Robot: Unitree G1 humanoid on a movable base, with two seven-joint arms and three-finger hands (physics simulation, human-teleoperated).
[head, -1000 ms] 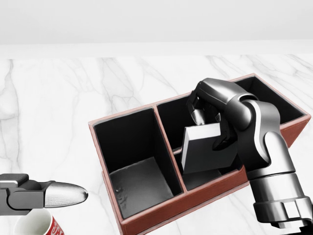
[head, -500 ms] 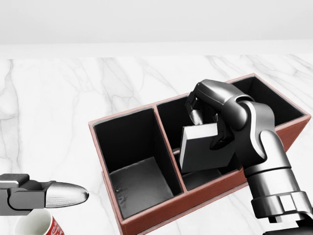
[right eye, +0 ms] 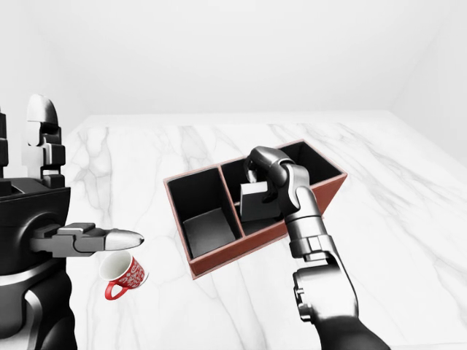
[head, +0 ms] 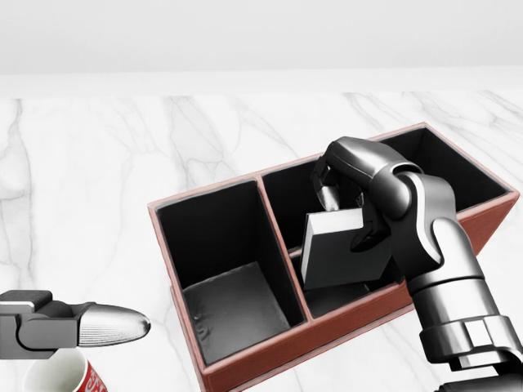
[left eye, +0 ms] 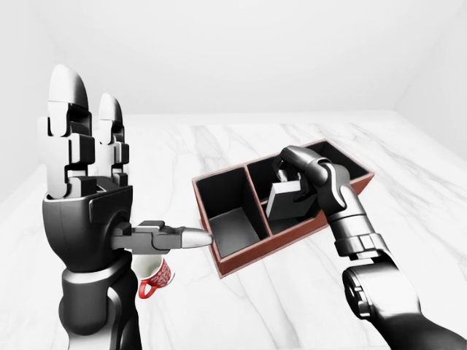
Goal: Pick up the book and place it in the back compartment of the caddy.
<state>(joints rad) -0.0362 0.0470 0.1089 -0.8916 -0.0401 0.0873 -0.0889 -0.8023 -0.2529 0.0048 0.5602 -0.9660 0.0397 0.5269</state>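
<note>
The book (head: 343,249) is a plain grey slab, tilted, hanging over the middle compartment of the red-brown caddy (head: 270,359). The right hand (head: 359,192) has its fingers (head: 329,193) curled round the book's top edge, so it's properly gripped. The caddy sits toward the right side of a white marble bench (head: 98,163); bare white walls behind. The left hand (left eye: 84,189) is raised, fingers spread, holding nothing, above a red-and-white mug (right eye: 122,274) near the bench's left edge.
</note>
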